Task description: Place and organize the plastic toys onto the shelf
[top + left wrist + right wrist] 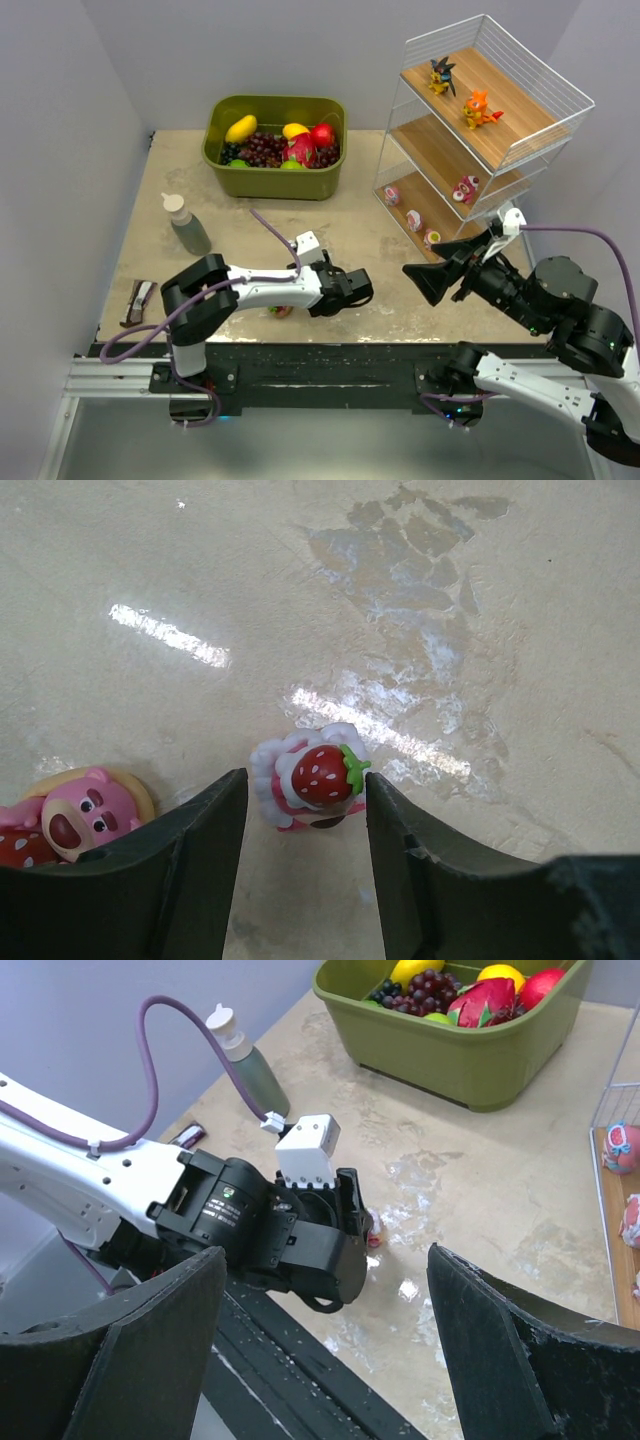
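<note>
A strawberry-topped pink and white toy (312, 780) stands on the table between the tips of my open left gripper (305, 815), untouched. A pink bear toy (85, 815) lies just left of the left finger; it also shows in the top view (281, 311). My left gripper (348, 290) is low over the table's front middle. My right gripper (418, 283) is open and empty, raised in front of the shelf (500, 130). On the shelf stand a dark spiky toy (441, 75), an orange toy (478, 109), a pink toy (465, 188) and three rounded ones on the bottom tier (415, 220).
An olive-green bin (275, 175) of fruit stands at the back. A bottle (186, 225) stands at the left. A small tool (138, 302) lies at the front left edge. The right wrist view looks at the left arm's wrist (290, 1230).
</note>
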{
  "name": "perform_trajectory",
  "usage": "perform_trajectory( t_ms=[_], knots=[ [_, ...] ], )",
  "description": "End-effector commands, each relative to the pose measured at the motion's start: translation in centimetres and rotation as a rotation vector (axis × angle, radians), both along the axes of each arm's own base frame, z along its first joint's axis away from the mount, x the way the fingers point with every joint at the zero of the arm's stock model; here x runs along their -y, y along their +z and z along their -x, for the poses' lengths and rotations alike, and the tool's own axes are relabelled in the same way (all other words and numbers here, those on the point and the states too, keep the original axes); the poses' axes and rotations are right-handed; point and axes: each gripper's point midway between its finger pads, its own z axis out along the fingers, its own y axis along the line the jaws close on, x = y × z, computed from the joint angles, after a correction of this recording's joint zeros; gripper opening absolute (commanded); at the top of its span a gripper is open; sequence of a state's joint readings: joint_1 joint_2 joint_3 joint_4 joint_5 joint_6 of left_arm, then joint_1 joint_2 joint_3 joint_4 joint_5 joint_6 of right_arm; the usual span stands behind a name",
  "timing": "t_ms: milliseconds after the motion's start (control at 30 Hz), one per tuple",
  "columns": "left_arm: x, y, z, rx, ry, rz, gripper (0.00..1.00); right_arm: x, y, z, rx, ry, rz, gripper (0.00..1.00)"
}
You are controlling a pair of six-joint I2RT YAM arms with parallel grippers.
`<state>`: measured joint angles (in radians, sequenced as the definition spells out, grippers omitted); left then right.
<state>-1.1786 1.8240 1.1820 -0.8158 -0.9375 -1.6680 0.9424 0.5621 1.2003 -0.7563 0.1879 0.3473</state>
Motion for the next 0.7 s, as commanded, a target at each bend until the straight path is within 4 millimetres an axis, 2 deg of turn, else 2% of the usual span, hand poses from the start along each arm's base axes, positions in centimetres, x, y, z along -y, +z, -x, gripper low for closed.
perform_trajectory(
  t_ms=[0,233,567,667],
  knots=[
    [0.3,1.9,-1.5,0.102,0.047,-0.003,0.55,0.6,1.6,0.7,0.045,0.023,-0.016,0.85],
    [1.0,1.5,-2.2,0.096,0.06,-0.001,0.56,1.0,1.6,1.0,0.05,0.027,-0.017,0.85],
    [-0.3,0.7,-3.1,0.095,0.096,-0.027,0.55,1.1,1.5,0.9,0.056,0.019,-0.002,0.85],
    [-0.6,0.5,-3.3,0.096,0.103,-0.039,0.52,1.2,1.5,0.9,0.055,0.016,0.0,0.85]
  ],
)
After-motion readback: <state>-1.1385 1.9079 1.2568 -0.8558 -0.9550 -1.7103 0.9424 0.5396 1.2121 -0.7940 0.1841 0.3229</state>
